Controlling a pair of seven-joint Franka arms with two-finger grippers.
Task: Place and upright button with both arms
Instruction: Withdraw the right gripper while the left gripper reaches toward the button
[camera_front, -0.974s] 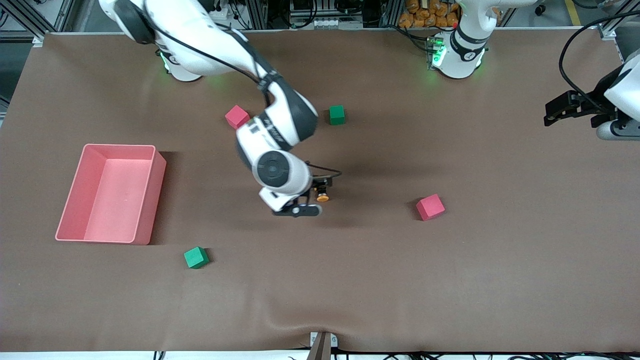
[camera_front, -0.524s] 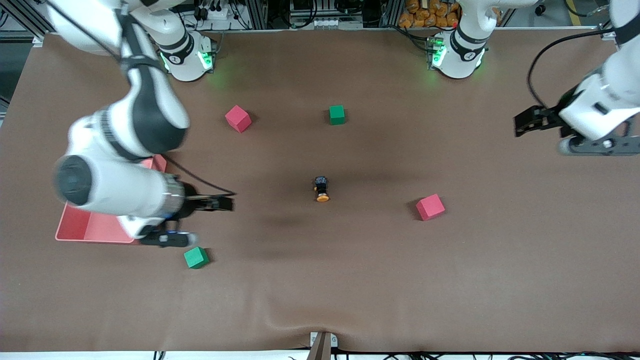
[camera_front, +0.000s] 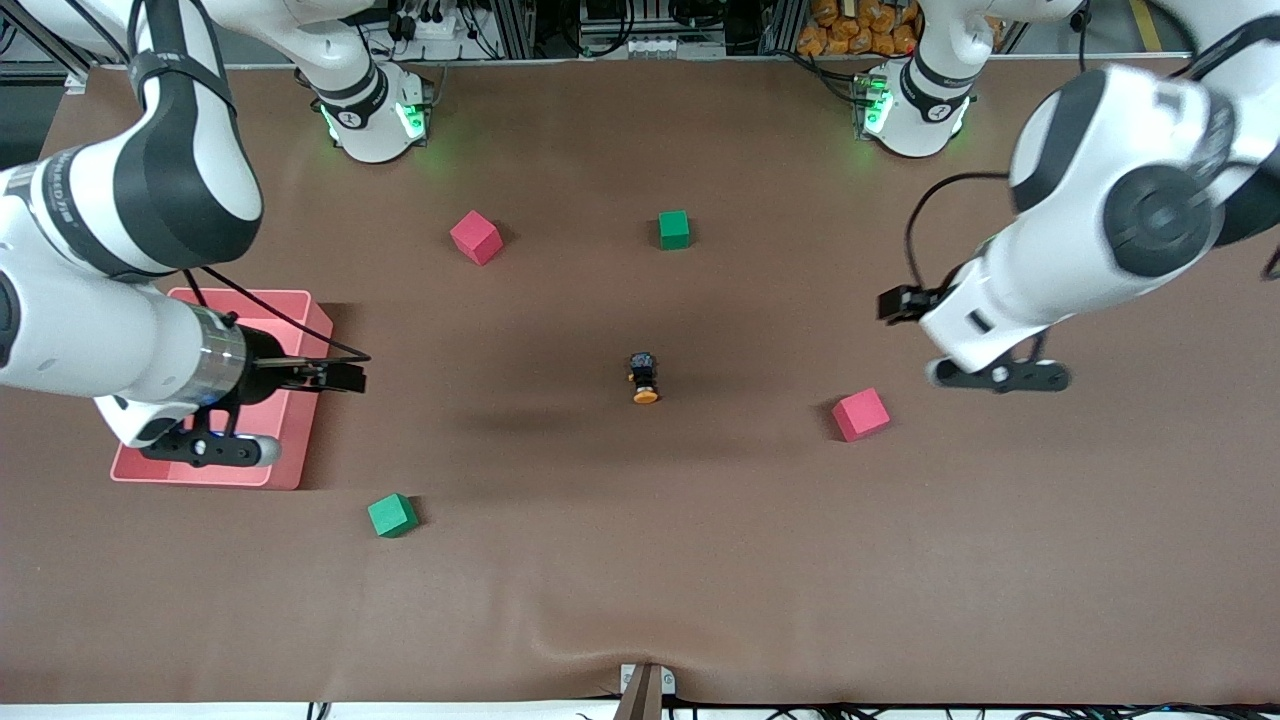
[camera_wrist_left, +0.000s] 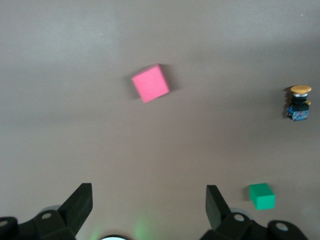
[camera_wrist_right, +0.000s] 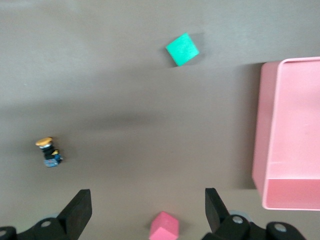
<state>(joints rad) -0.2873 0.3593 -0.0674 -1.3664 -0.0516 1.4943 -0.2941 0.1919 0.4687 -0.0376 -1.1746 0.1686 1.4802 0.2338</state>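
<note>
Seen from a high camera facing the robots, a table (camera_front: 640, 600) covered in matte brown cloth, slightly rumpled at the bottom edge, carries six loose things.

One button (camera_front: 643, 377), a tiny black body with a round orange cap, lies on its side at the centre of the frame, cap pointing toward the bottom edge. Nothing touches it.

Two red cubes with soft, foam-like faces: the upper red cube (camera_front: 475, 236) sits upper centre, and the lower red cube (camera_front: 860, 414) sits right of centre, a little lower than the button.

Two green cubes of the same kind: the upper green cube (camera_front: 674, 229) sits directly above the button, and the lower green cube (camera_front: 392, 515) sits lower left.

One pink tray (camera_front: 300, 330), a smooth rectangular bin with raised walls, rests at the left.

The right hand (camera_front: 345, 376) hangs over the tray's edge at the left of the frame, fingers spread wide and holding nothing, well apart from the button.

The left hand (camera_front: 897, 304) hangs over bare cloth at the right of the frame, above the lower red cube, fingers also wide and empty, well apart from the button.
</note>
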